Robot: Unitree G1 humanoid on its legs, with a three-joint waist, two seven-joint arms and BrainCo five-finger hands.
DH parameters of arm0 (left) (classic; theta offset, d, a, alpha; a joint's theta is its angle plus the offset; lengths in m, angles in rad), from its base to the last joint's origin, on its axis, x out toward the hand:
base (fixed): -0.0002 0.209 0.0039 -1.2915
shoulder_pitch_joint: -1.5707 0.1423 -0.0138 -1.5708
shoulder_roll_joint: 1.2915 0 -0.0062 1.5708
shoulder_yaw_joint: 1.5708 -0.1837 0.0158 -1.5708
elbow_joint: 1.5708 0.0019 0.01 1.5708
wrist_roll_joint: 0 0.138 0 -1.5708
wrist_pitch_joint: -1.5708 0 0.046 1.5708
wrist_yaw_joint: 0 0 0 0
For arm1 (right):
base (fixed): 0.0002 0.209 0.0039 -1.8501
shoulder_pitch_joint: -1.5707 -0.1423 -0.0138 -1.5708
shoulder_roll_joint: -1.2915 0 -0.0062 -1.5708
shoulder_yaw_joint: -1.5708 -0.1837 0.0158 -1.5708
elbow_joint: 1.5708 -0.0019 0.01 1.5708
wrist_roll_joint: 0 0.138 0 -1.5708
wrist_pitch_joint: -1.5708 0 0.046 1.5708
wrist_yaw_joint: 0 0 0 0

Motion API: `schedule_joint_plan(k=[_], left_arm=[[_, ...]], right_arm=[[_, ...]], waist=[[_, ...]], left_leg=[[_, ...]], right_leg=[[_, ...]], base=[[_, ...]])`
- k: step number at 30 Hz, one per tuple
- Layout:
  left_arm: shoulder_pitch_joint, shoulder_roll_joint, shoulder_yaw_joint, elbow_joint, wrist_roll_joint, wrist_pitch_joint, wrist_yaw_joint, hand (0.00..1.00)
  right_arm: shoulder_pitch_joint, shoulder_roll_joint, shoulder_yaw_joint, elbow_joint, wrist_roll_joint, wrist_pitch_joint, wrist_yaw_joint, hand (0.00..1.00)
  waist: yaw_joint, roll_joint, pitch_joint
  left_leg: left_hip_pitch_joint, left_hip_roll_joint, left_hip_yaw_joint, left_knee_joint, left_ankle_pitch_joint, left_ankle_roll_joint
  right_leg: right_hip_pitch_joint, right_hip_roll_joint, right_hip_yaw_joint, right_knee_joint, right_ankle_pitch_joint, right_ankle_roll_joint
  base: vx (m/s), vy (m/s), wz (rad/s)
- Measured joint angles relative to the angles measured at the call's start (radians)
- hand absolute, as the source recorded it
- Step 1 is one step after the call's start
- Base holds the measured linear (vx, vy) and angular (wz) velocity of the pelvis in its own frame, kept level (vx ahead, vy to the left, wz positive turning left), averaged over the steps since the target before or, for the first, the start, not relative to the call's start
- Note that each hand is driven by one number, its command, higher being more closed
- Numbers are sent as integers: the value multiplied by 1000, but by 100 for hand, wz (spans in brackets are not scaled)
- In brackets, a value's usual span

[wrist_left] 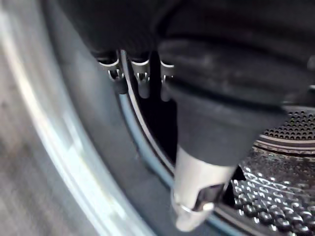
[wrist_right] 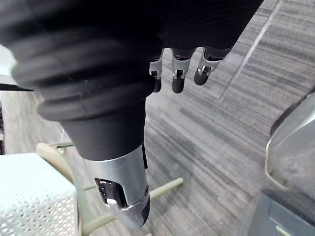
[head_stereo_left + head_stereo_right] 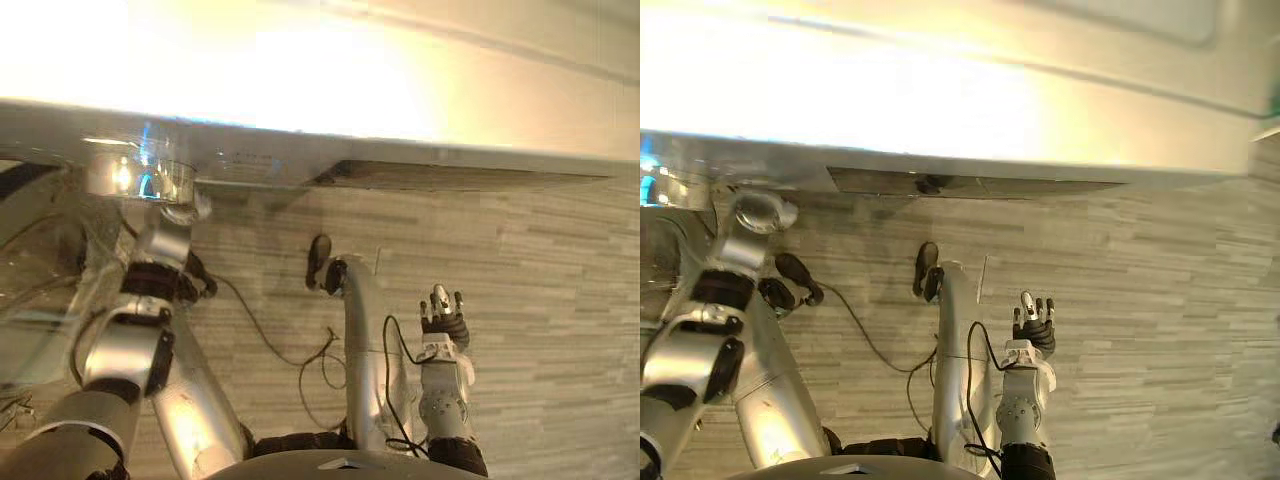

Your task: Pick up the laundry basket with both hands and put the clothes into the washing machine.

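At the left, the left hand (image 1: 206, 98) hangs at the rim of the washing machine drum (image 1: 280, 191), fingers straight, slightly apart, holding nothing. Further right, the right hand (image 3: 443, 322) hangs over the floor (image 2: 221, 137), fingers straight, empty. The white perforated laundry basket (image 2: 29, 201) lies past its thumb, away from the fingertips, likely nearer this hand.

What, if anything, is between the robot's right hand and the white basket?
Parts of a beige chair. The right hand hangs open above bare floor, and the white laundry basket stands off to its side with the chair's edge and legs between. The left hand is over at the washing machine's drum.
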Motion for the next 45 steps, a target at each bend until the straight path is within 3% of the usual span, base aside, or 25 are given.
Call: schedule_joint_plan(k=[5, 8, 9, 13, 17, 20, 23, 25, 27, 29, 30, 34, 36, 39, 41, 42, 43, 44, 45], left_arm=[[362, -175, -3, -1, -177, -30, 3, 0], [494, -217, -1, 10, -224, -48, 12, 0], [557, -242, 19, 77, -234, -65, 15, 0], [638, -277, 106, 209, -226, -67, 13, 0], [707, -282, 196, 321, -154, -64, -4, 0], [734, -298, 266, 333, -151, -66, -5, 0], [733, -316, 314, 340, -161, -67, -4, 0], [731, -315, 314, 340, -172, -66, -5, 0], [728, -318, 314, 340, -173, -66, -4, 0], [739, -342, 313, 346, -173, -67, 0, 0], [738, -340, 313, 355, -172, -67, 0, 0], [726, -280, 305, 399, -169, -67, 2, 0], [702, -274, 304, 434, -159, -66, 2, 0], [689, -275, 304, 454, -132, -66, 2, 0], [670, -275, 311, 471, -123, -66, 1, 0], [669, -276, 315, 476, -122, -66, 1, 0], [666, -276, 322, 490, -122, -66, 1, 0], [662, -270, 347, 508, -122, -62, 1, 0], [669, -269, 351, 507, -122, -59, 2, 0]], right_arm=[[2, 2, -79, 154, -8, 12, -5, 0], [10, 4, -113, 263, -19, 28, -5, 0], [19, 4, -129, 354, -52, 44, -5, 0], [44, 4, -147, 459, -147, 92, -2, 0], [55, -3, -183, 546, -208, 122, 3, 0], [47, -3, -208, 578, -239, 130, 4, 0], [38, 1, -219, 593, -244, 131, 4, 0], [15, -2, -212, 621, -244, 132, 4, 0], [2, -6, -199, 621, -245, 132, 4, 0], [-2, -17, -199, 621, -247, 133, 6, 0], [-7, -9, -199, 624, -262, 134, 8, 0], [14, 9, -168, 653, -297, 140, 19, 0], [42, 6, -164, 650, -327, 137, 19, 0], [67, 2, -163, 646, -381, 140, 19, 0], [64, -18, -159, 638, -401, 140, 19, 0], [48, -25, -146, 641, -403, 139, 19, 0], [17, -51, -125, 651, -433, 138, 19, 0], [-10, -59, -130, 654, -457, 150, 19, 0], [-8, -62, -139, 658, -473, 155, 19, 0]], waist=[[26, 8, -14], [39, 35, -83], [50, 60, -134], [49, 82, -235], [48, 102, -362], [55, 114, -388], [67, 112, -399], [69, 109, -402], [68, 117, -408], [72, 153, -430], [69, 142, -432], [63, 55, -491], [40, 42, -499], [38, 52, -496], [25, 64, -488], [41, 78, -477], [69, 100, -463], [58, 110, -436], [54, 114, -433]], left_leg=[[289, -75, 59, -188, 45, -14], [389, -103, 69, -272, 68, -21], [487, -126, 81, -351, 88, -24], [671, -187, 106, -551, 152, -41], [851, -241, 126, -850, 290, -45], [911, -237, 115, -896, 319, -57], [918, -233, 110, -842, 317, -54], [896, -232, 102, -748, 311, -45], [852, -233, 53, -610, 245, -44], [861, -267, -23, -544, 109, -48], [913, -271, -15, -621, 59, -44], [961, -328, 110, -774, 114, -30], [976, -347, 136, -817, 135, -23], [999, -349, 214, -834, 138, -24], [995, -339, 259, -826, 137, -23], [995, -339, 253, -834, 132, -10], [1006, -334, 259, -879, 121, 14], [1042, -330, 346, -902, 136, 6], [1056, -329, 363, -899, 136, 5]], right_leg=[[242, -33, -9, -108, -7, -4], [343, -39, -24, -171, -3, 1], [445, -46, -46, -240, 4, 7], [620, -57, -83, -394, 37, 22], [796, -31, -151, -629, 118, 28], [900, -7, -187, -725, 148, 33], [965, -6, -212, -756, 150, 34], [989, -11, -208, -759, 144, 36], [999, -15, -198, -762, 147, 39], [999, -1, -161, -774, 156, 40], [989, 15, -117, -777, 162, 47], [949, -12, -16, -899, 263, 38], [949, -18, -13, -949, 318, 28], [918, -13, 31, -973, 363, 16], [865, 10, 40, -981, 435, -13], [840, 28, 24, -999, 496, -49], [810, 68, -26, -1052, 581, -116], [795, 47, -190, -974, 482, -153], [791, 32, -270, -889, 381, -148]], base=[[94, -92, 30], [102, -28, 24], [129, -15, 27], [130, -23, 28], [154, -39, 23], [137, -7, 23], [46, 7, 26], [-28, -23, 4], [-40, 46, -16], [-44, 224, -58], [-32, 178, -70], [4, 87, -79], [36, 80, -43], [17, 55, -82], [-14, 31, -111], [-77, 10, -189], [-107, -25, -223], [-108, -43, -181], [-51, -60, -125]])
